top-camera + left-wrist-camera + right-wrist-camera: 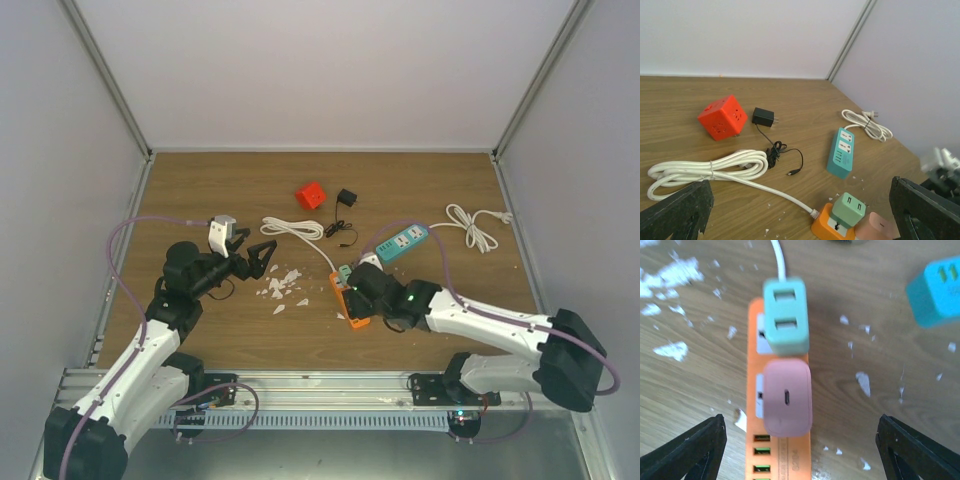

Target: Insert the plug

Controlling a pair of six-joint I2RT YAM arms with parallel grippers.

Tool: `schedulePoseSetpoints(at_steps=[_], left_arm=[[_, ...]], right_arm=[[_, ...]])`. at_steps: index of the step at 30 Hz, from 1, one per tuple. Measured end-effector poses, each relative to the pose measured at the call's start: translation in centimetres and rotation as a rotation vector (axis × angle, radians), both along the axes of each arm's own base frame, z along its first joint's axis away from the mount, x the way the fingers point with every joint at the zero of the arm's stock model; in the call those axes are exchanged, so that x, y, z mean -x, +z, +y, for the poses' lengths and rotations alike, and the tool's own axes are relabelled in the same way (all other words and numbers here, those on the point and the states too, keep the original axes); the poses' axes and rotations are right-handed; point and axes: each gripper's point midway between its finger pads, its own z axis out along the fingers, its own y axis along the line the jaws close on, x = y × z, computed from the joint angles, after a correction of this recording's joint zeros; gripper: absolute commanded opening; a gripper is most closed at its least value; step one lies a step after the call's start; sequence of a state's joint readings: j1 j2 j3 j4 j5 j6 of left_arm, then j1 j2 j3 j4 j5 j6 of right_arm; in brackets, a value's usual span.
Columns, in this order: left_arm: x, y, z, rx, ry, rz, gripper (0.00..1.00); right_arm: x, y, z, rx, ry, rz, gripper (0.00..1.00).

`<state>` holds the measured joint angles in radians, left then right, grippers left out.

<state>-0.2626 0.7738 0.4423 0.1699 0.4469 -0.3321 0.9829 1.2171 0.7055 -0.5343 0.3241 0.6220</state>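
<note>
An orange power strip (790, 460) lies on the wooden table, also visible in the top view (357, 321). A green plug (785, 315) sits in its far socket. A pink plug (787, 397) sits in the socket beside it, close against the green one. My right gripper (800, 420) hangs directly over the pink plug, open, its fingers wide on either side and touching nothing. My left gripper (800, 200) is open and holds nothing; it hovers to the left of the strip (827, 227), looking at the green plug (849, 210) and pink plug (875, 227).
A teal power strip (402, 242) lies behind the orange one, with a white cord (475, 225) further right. A red cube socket (310, 196), a black adapter (346, 198) and a coiled white cable (293, 228) sit at the back. White flakes (280, 285) litter the wood.
</note>
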Motion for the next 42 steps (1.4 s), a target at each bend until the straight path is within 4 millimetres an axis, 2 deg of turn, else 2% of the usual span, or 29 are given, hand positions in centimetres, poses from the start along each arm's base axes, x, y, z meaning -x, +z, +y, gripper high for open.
schedulePoseSetpoints(at_steps=[3,8,22,28,42], left_arm=[[0.0,0.0,0.0,0.000,0.001,0.000,0.99],[0.0,0.0,0.0,0.000,0.001,0.000,0.99],[0.1,-0.1,0.1,0.000,0.006,-0.001,0.99],[0.1,-0.2,0.2,-0.001,0.008,0.001,0.99],[0.0,-0.3,0.2,-0.002,0.012,0.002,0.99]], right_arm=[[-1.1,3.1,0.9,-0.050,0.014,-0.057,0.85],[-2.5,5.0,1.5,-0.093,0.015,-0.094,0.75],[-4.5,0.1,3.5,-0.076,0.032,0.002,0.41],[-5.1,0.0,3.7,-0.090,0.026,-0.005,0.26],[-6.0,-0.3,4.6,-0.133,0.022,-0.037,0.16]])
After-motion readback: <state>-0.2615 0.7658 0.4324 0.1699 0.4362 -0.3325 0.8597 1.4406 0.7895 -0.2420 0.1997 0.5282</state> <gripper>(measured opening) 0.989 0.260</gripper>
